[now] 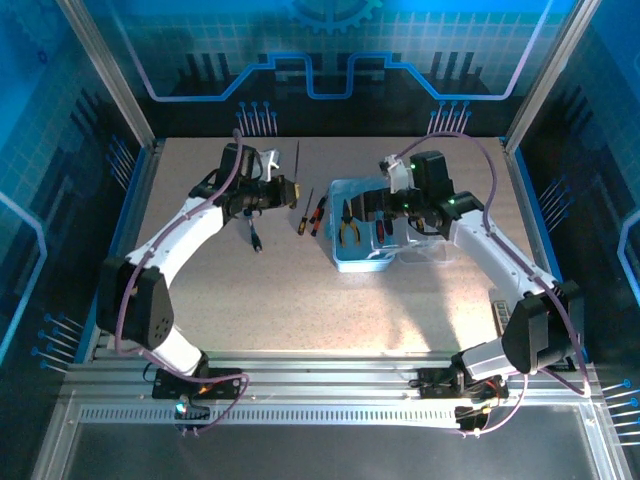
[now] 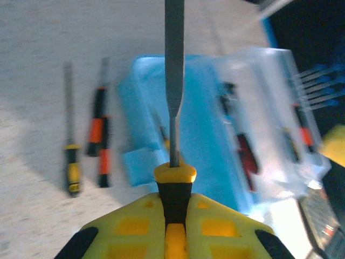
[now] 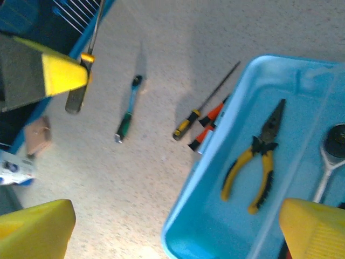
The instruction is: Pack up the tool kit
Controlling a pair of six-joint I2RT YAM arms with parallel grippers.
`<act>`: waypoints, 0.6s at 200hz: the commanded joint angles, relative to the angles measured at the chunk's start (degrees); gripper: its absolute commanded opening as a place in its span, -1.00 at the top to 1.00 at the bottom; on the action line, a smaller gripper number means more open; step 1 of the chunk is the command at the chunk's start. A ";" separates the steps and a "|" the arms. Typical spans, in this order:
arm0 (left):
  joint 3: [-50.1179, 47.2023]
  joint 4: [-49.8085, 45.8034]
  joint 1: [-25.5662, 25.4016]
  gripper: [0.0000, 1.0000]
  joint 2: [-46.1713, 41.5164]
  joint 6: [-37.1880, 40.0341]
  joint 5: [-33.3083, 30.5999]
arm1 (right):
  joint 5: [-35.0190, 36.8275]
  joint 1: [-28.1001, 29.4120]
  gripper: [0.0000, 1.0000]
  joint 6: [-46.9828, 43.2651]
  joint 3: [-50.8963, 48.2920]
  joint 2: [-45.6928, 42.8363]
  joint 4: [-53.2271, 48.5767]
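Observation:
The light-blue case (image 1: 345,262) lies open at mid-table, its clear lid (image 1: 432,252) folded to the right. Yellow-handled pliers (image 3: 259,162) lie inside it. My left gripper (image 1: 283,190) hovers left of the case, shut on a yellow-and-black screwdriver (image 2: 173,178) whose shaft points away from me. My right gripper (image 3: 178,226) hangs open over the case's far half, with nothing between its fingers. On the table beside the case lie a yellow-and-black screwdriver (image 3: 194,113) and two orange-and-black tools (image 3: 207,127).
A small green-handled tool (image 3: 126,116) lies on the table left of the screwdrivers, below my left gripper in the top view. Red-handled tools (image 2: 245,156) lie in the case's right side. Blue walls fence the table on three sides.

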 commanded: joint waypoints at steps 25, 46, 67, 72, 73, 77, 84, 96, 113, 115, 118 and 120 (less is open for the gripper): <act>-3.61 10.19 -5.83 1.00 -1.67 -1.54 11.50 | -8.62 -0.29 -0.61 13.19 -1.72 0.43 18.01; -3.37 10.90 -7.66 1.00 -1.39 -1.56 11.67 | -8.02 0.35 -0.51 15.20 -1.30 1.90 20.40; -2.45 10.33 -8.49 1.00 -1.10 -1.06 12.10 | -7.11 1.05 -0.42 17.11 -1.34 3.20 22.52; -2.28 10.08 -8.72 1.00 -1.01 -0.88 12.07 | -6.76 1.31 -0.41 17.51 -1.34 3.44 22.91; -2.28 10.06 -8.74 1.00 -1.01 -0.88 12.07 | -6.72 1.37 -0.41 17.57 -1.34 3.53 22.97; -2.05 9.82 -8.78 1.00 -1.00 -0.77 12.11 | -6.53 1.50 -0.40 17.82 -1.30 3.72 23.34; -1.64 9.19 -9.00 1.00 -0.93 -0.44 12.08 | -6.33 1.75 -0.39 18.27 -1.30 4.07 23.90; -1.23 8.46 -9.27 1.00 -0.82 0.03 11.81 | -6.39 2.20 -0.38 18.82 -0.93 4.73 24.72; -0.97 7.90 -9.53 1.00 -0.61 0.29 11.76 | -6.96 3.05 -0.34 19.21 -0.06 5.98 25.34; -0.90 7.92 -9.54 1.00 -0.64 0.34 11.79 | -7.12 3.11 -0.34 19.26 0.08 6.09 25.38; -0.95 7.94 -9.59 1.00 -0.61 0.36 11.73 | -7.34 3.24 -0.35 19.37 0.31 6.40 25.47; -0.99 7.95 -9.62 1.00 -0.60 0.36 11.72 | -7.39 3.33 -0.34 19.43 0.43 6.53 25.54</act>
